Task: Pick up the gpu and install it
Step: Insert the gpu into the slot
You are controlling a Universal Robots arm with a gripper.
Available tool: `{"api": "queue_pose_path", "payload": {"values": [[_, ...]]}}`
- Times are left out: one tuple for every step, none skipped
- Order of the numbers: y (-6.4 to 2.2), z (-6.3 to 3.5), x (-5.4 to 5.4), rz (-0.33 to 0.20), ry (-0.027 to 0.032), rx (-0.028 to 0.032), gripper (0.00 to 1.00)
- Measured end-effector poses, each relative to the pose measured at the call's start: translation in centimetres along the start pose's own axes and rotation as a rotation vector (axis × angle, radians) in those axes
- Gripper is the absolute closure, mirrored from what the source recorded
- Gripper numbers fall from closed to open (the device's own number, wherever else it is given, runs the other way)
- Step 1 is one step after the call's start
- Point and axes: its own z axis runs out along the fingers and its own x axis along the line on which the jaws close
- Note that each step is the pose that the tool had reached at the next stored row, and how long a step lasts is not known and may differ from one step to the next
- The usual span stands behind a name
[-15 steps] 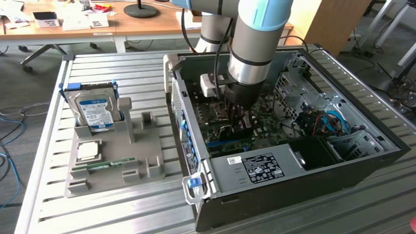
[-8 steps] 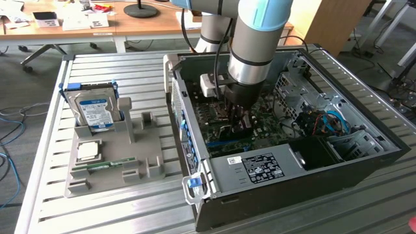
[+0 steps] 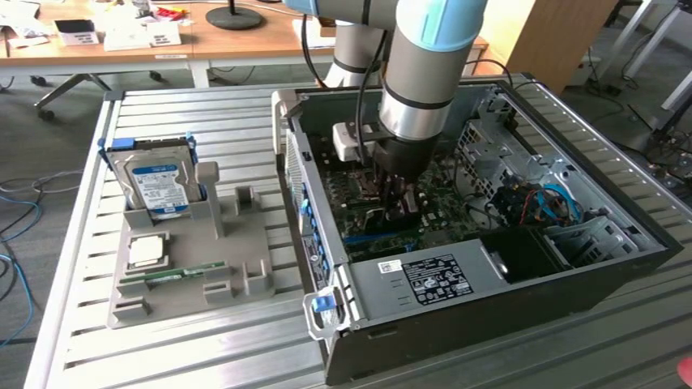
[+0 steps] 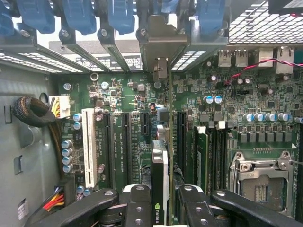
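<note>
The gpu (image 4: 160, 176) stands on edge over the green motherboard (image 4: 118, 94), seen as a thin card with a silvery rim and a green logo. Its metal bracket (image 4: 161, 45) reaches the rear slot openings under the blue clips. My gripper (image 4: 161, 208) is shut on the gpu, with one black finger (image 4: 137, 203) on each side of it. In the exterior view the gripper (image 3: 396, 198) is deep inside the open computer case (image 3: 433, 284), with the dark gpu (image 3: 398, 215) below it. I cannot tell whether the card's lower edge sits in a slot.
A white slot (image 4: 88, 142), black slots, RAM sticks (image 4: 201, 151) and the CPU socket (image 4: 260, 175) flank the card. A sleeved cable bundle (image 4: 31, 111) lies by the case wall. Outside, a grey holder (image 3: 184, 267) carries a hard drive (image 3: 160, 182) and a RAM stick (image 3: 173, 275).
</note>
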Motion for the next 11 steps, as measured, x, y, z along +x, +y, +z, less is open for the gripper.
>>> {"api": "queue_pose_path", "payload": {"values": [[0.02, 0.04, 0.0, 0.0, -0.0002, 0.0001, 0.73], [0.03, 0.06, 0.0, 0.0, -0.0003, 0.0001, 0.73], [0.04, 0.08, 0.0, 0.0, -0.0002, 0.0001, 0.73], [0.05, 0.1, 0.0, 0.0, -0.0002, 0.0001, 0.73], [0.06, 0.13, 0.0, 0.0, -0.0004, 0.0002, 0.73], [0.07, 0.18, 0.0, 0.0, -0.0007, 0.0003, 0.73], [0.08, 0.23, 0.0, 0.0, -0.0006, 0.0002, 0.73], [0.09, 0.27, 0.0, 0.0, -0.0004, 0.0001, 0.73], [0.11, 0.3, 0.01, 0.0, -0.0002, 0.0, 0.73], [0.11, 0.31, 0.01, 0.0, 0.0, -0.0001, 0.73], [0.11, 0.32, 0.01, 0.0, 0.0, -0.0001, 0.73]]}}
